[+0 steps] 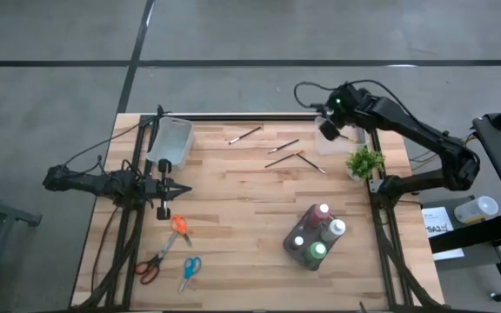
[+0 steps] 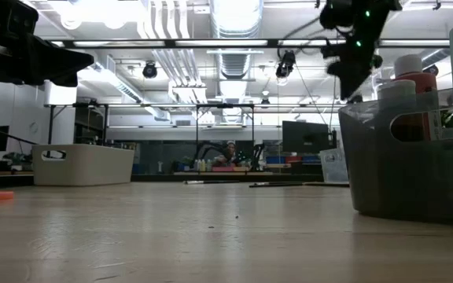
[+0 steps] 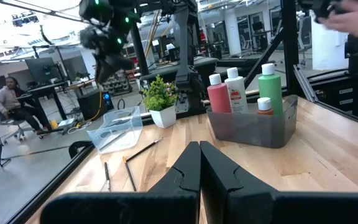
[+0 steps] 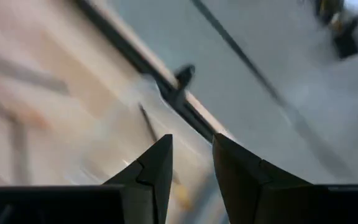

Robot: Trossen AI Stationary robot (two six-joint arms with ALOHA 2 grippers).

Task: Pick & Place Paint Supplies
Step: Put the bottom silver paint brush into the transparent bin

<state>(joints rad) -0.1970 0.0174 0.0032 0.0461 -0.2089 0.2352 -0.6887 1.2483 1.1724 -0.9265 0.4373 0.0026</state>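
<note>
Nearest the front edge, at about 5 o'clock on the table [image 1: 233, 217], a dark bin [image 1: 296, 233] is seen holding the four paint bottles [image 1: 320, 231], all standing upright with pale caps, so the bottle part looks done already. Over at 7 o'clock a few pairs of scissors [image 1: 168, 252] are lying loose.

The left gripper [image 1: 179, 189] is parked at 9 o'clock, fingers pressed together with nothing between them, just in front of a white bin [image 1: 170, 143] at 10 o'clock; what's inside that one can't be made out.

Further back, around 12 to 1 o'clock, four thin brushes [image 1: 283, 146] are still scattered flat on the wood, so that's what is left to do. A small potted plant [image 1: 364, 162] sits at 2 o'clock, and a clear tray [image 3: 117, 127] is tucked behind it in the far corner; its contents can't be told.

The right gripper [image 1: 330, 129] is held up over that far corner, jaws only narrowly apart and nothing seen gripped. Probably a brush gets fetched next, but that's just a guess.
</note>
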